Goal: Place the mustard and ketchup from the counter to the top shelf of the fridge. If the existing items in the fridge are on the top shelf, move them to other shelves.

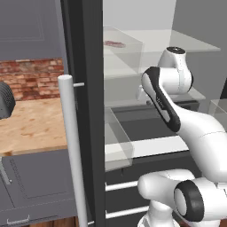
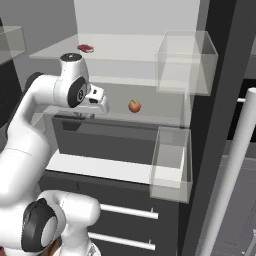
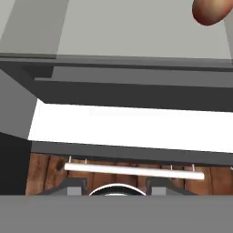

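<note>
The fridge (image 1: 84, 53) stands open. A flat dark-red piece of meat (image 2: 85, 48) (image 1: 114, 43) lies on the top shelf (image 2: 130, 47). One shelf lower sits the reddish-orange apple (image 2: 134, 105) (image 3: 209, 11). My gripper (image 2: 86, 113) (image 3: 116, 185) hangs in front of that lower shelf, left of the apple and clear of it, pointing down at the drawers. Its tips stand apart, open, with nothing between them. The tan counter (image 1: 31, 124) lies left of the fridge door. The mustard and ketchup are out of view.
Clear door bins (image 2: 187, 62) (image 2: 170, 165) hang on the open door at the right. The long silver door handle (image 1: 71, 146) stands between counter and fridge. A dark drawer front (image 3: 136, 91) and a white ledge (image 3: 127, 127) lie below the gripper. A dark object (image 1: 5, 99) sits at the counter's left.
</note>
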### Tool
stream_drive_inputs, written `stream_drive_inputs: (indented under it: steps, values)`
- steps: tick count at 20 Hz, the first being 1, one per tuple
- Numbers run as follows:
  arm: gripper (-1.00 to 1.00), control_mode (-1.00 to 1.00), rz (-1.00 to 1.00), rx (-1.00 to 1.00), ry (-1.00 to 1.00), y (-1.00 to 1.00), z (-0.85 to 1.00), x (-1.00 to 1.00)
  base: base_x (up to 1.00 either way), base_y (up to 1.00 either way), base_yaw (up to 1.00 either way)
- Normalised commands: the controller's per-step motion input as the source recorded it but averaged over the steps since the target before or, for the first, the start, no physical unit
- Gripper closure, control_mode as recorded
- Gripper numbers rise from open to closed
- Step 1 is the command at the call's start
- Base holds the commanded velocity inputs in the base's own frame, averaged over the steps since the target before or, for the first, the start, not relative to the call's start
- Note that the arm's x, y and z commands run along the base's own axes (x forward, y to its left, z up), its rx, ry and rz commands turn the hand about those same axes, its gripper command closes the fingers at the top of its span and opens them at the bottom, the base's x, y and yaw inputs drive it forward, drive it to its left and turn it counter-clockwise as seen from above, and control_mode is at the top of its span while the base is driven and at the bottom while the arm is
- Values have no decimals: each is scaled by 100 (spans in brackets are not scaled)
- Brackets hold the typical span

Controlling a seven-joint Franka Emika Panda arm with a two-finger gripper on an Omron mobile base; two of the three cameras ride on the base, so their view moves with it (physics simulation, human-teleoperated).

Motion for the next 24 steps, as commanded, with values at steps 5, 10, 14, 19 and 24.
stream_drive_inputs:
  steps: [5,10,14,19,24]
  values:
    - [-100,-100,0,0,-13,0,18,-28,0,0,0]
    - [-100,-100,4,0,-46,-5,77,-43,0,0,0]
    - [-100,-100,11,0,-40,0,100,-9,0,0,0]
    - [-100,-100,22,-1,-26,0,100,2,0,0,0]
    - [-100,-100,18,-7,-4,2,98,40,0,0,0]
